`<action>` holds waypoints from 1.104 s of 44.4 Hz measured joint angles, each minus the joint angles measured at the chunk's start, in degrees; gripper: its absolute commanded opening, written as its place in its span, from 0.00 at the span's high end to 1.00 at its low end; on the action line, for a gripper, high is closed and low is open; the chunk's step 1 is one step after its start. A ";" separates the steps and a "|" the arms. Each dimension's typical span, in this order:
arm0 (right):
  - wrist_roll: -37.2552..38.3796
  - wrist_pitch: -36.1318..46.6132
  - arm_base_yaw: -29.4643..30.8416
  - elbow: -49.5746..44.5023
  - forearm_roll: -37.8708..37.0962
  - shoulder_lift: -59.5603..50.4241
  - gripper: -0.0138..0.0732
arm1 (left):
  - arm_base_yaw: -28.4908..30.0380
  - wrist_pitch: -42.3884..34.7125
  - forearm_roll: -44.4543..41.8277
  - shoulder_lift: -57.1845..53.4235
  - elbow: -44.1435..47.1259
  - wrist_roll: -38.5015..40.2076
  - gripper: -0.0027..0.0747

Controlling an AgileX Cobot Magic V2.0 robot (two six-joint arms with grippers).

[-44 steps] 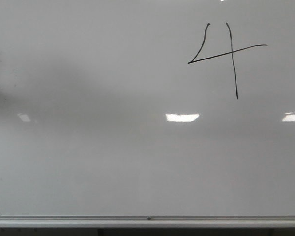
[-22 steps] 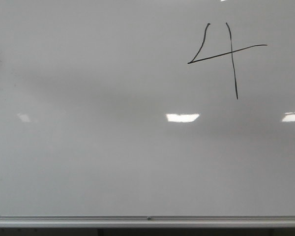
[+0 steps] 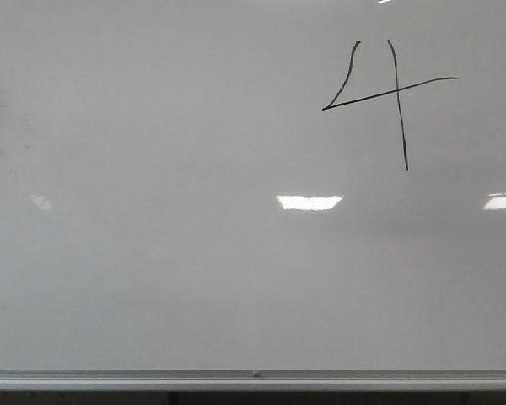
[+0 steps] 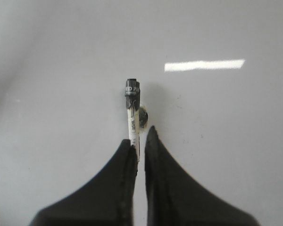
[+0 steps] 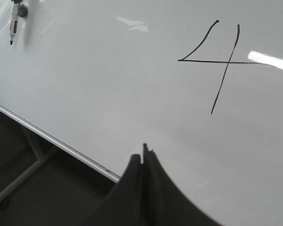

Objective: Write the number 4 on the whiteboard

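The whiteboard (image 3: 194, 278) fills the front view, and no gripper shows there. The number 4 (image 3: 399, 89) stands at its upper right in thin black lines, open at the top. It also shows in the right wrist view as the number 4 (image 5: 231, 61), ahead of my right gripper (image 5: 141, 151), which is shut on nothing. My left gripper (image 4: 141, 135) is nearly shut and holds nothing; beyond it a white marker (image 4: 132, 120) hangs on the board, dark end up. A small dark round spot sits beside the barrel. That marker (image 5: 12, 23) appears far off in the right wrist view.
A silver frame edge (image 3: 253, 377) runs along the board's bottom and shows again as the frame edge (image 5: 61, 143). Below it are dark floor and a stand leg (image 5: 33, 141). Bright light reflections (image 3: 310, 202) lie across the board.
A dark shadow on the left side of the board in the front view has faded away. The number 4 is unchanged.
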State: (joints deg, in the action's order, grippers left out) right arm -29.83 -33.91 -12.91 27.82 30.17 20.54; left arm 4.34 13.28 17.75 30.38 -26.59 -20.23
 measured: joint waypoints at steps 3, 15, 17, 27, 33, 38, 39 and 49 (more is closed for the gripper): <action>0.00 0.00 0.00 0.00 0.00 0.00 0.97 | 0.00 0.55 0.00 -4.48 0.82 0.00 0.99; 0.00 0.00 0.00 0.00 0.00 0.00 0.97 | 0.00 1.33 0.00 -13.69 1.21 0.00 0.99; 0.00 0.00 0.00 0.00 0.00 0.00 0.97 | 0.00 1.33 0.00 -13.85 1.21 0.00 0.99; 0.00 0.00 0.00 0.00 0.00 0.00 0.97 | 0.00 1.46 0.00 -13.85 1.32 0.00 0.99; 0.00 0.00 0.00 0.00 0.00 0.00 0.97 | 0.00 1.46 0.00 -13.85 1.32 0.00 0.99; 0.00 0.00 0.00 0.00 0.00 0.00 0.97 | 0.00 1.46 0.00 -13.85 1.32 0.00 0.99; 0.00 0.00 0.00 0.00 0.00 0.00 0.97 | 0.00 1.30 0.00 -13.85 1.45 0.00 0.99; 0.00 0.00 0.00 0.00 0.00 0.00 0.97 | -4.59 -4.55 -7.93 -16.76 6.41 6.54 0.99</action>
State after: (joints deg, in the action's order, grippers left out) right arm -29.83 -33.91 -12.91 27.82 30.17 20.54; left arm -0.25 8.73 9.82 13.62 -20.18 -13.68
